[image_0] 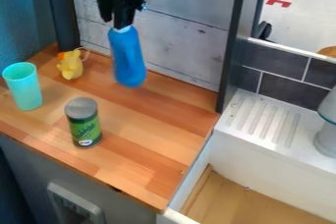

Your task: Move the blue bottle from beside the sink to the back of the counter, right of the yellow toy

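Note:
The black gripper hangs at the upper middle left, in front of the whitewashed plank wall. It is shut on the top end of a blue bottle-like object, which hangs down with its wider end lowest, over the back of the wooden counter. To its left, near the back, a yellow toy with an orange part sits on the wood. A turquoise cup stands upright at the far left. Nearer the front edge is an upright green can with a grey top.
Right of the counter lies a white sink with a ridged drainboard and a wood-coloured bottom. A grey-white object stands at the right edge. A dark upright post rises at the counter's back right corner, beside dark tiles.

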